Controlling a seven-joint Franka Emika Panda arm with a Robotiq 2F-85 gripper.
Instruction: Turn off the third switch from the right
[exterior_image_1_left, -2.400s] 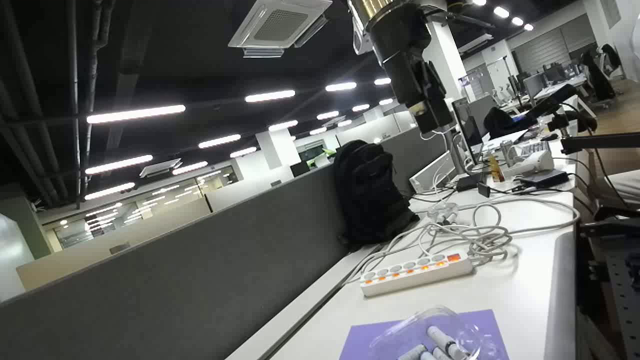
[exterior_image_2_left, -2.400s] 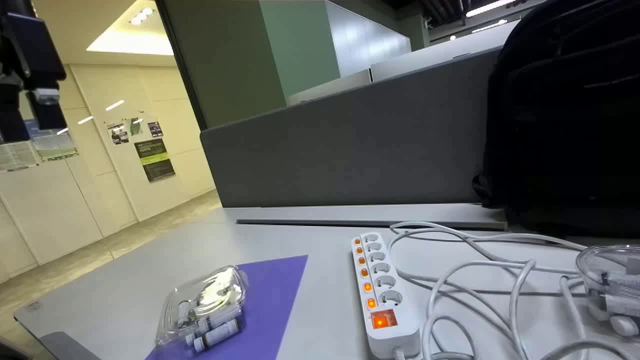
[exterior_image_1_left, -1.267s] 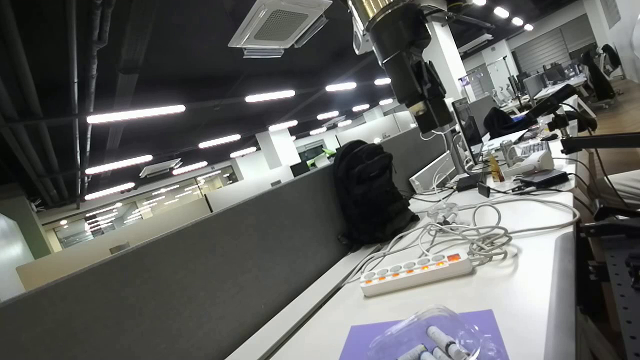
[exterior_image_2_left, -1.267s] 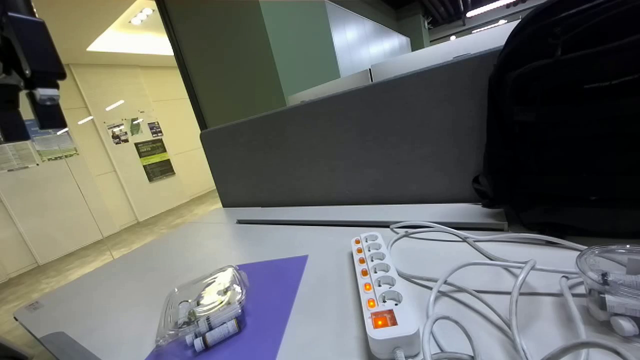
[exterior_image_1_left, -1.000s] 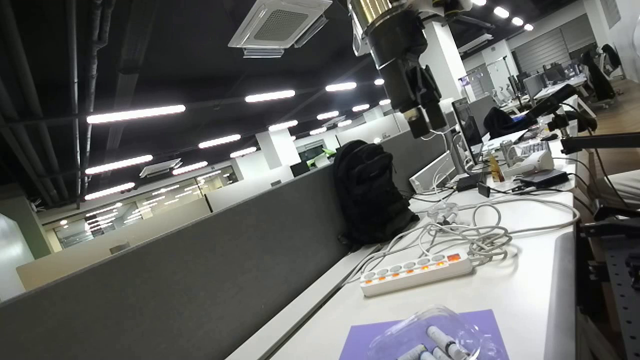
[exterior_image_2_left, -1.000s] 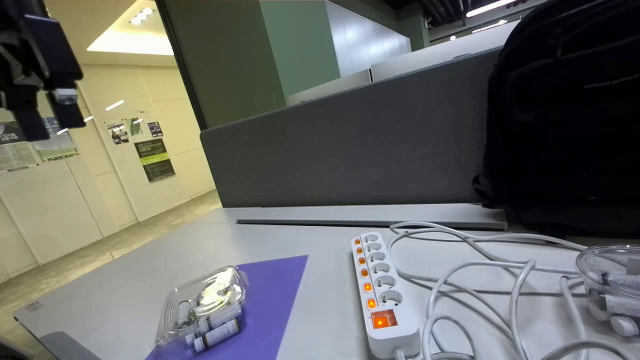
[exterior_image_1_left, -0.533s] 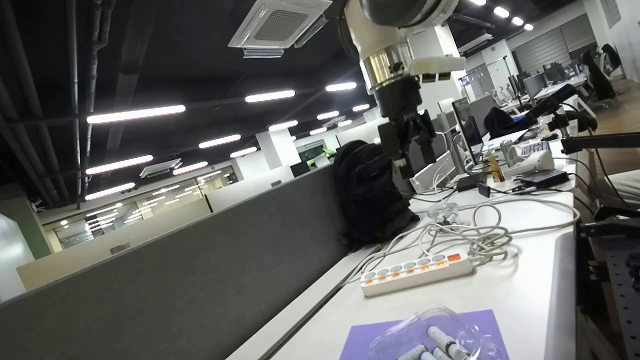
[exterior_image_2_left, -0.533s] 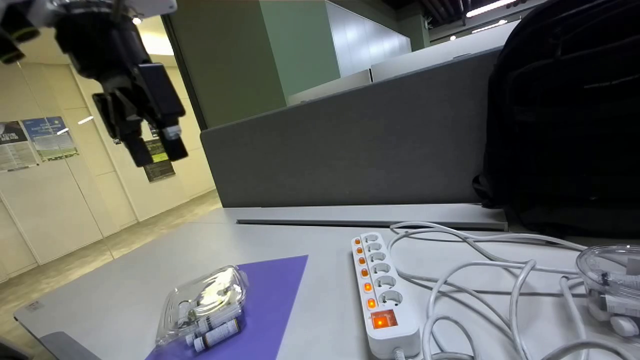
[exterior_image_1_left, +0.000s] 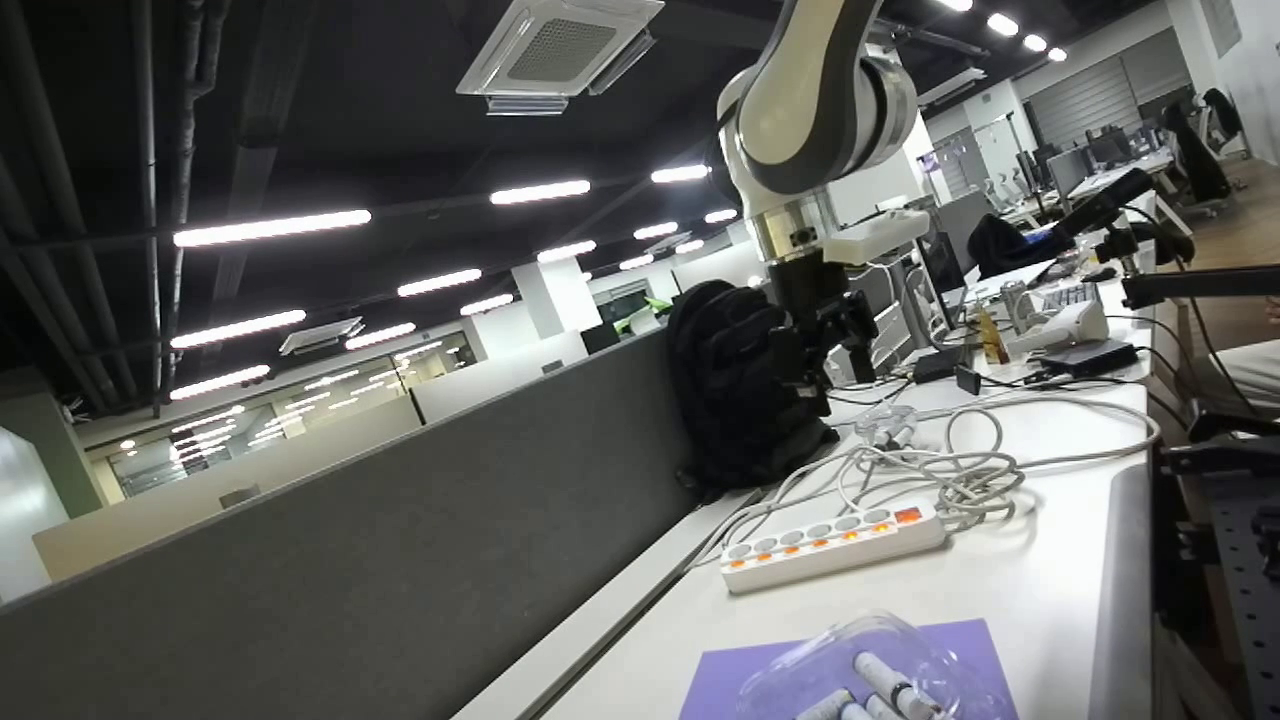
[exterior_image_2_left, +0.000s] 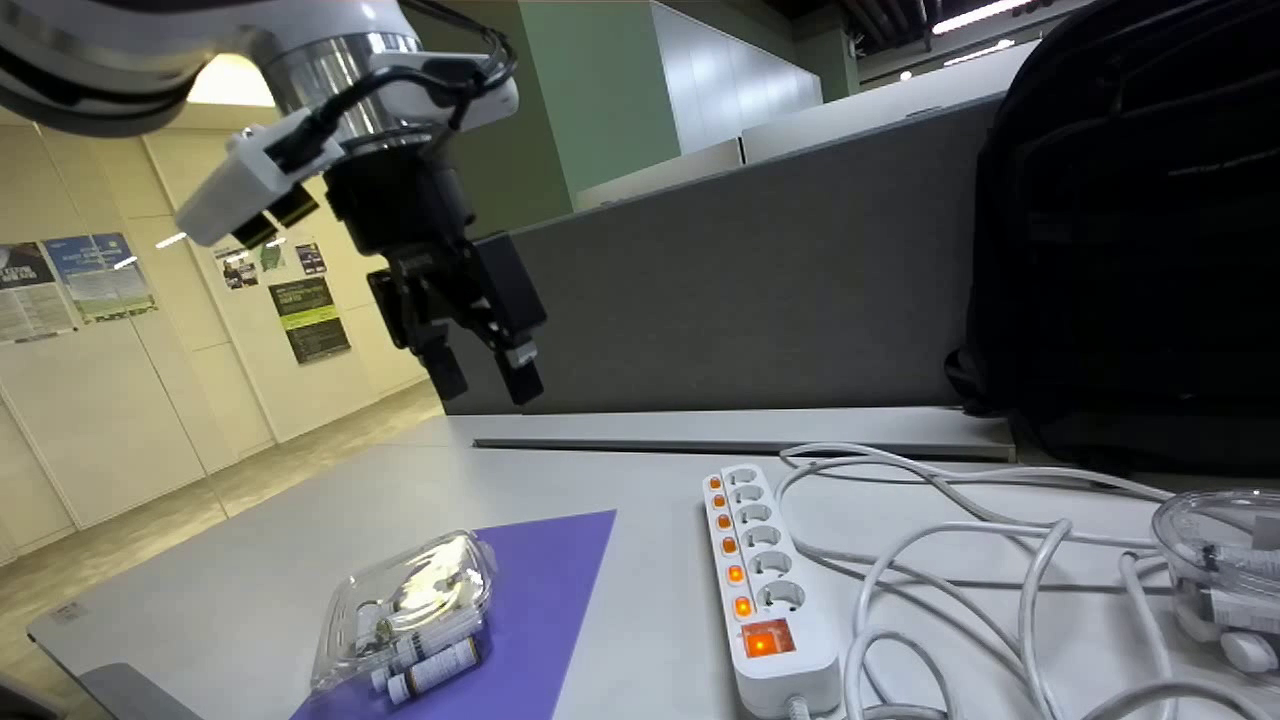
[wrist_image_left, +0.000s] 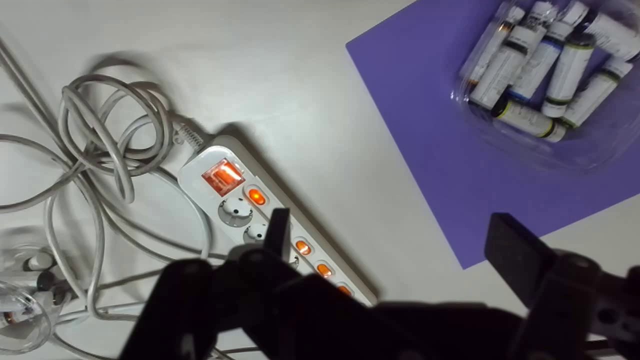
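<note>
A white power strip (exterior_image_1_left: 840, 568) lies on the desk, in both exterior views (exterior_image_2_left: 757, 568) and in the wrist view (wrist_image_left: 315, 252). A large red-orange switch (exterior_image_2_left: 767, 638) glows at its cable end. Several small orange switches run in a row beside the sockets; the two nearest the cable end (exterior_image_2_left: 742, 607) (exterior_image_2_left: 735, 574) look brightest. My gripper (exterior_image_2_left: 488, 385) is open and empty, pointing down above the desk, apart from the strip; it also shows in an exterior view (exterior_image_1_left: 840, 385). In the wrist view my gripper (wrist_image_left: 390, 220) has one finger covering part of the strip, hiding a small switch.
A purple sheet (exterior_image_2_left: 570, 580) bears a clear container (exterior_image_2_left: 340, 625) of small vials. Tangled white cables (exterior_image_1_left: 985, 480) and another clear container (exterior_image_2_left: 1220, 560) lie by the strip's cable end. A black backpack (exterior_image_1_left: 735, 390) stands against the grey partition (exterior_image_1_left: 450, 500).
After staying still at first, my arm has moved down towards the desk; in an exterior view the gripper has come from the upper left towards the middle. The strip and containers have not moved.
</note>
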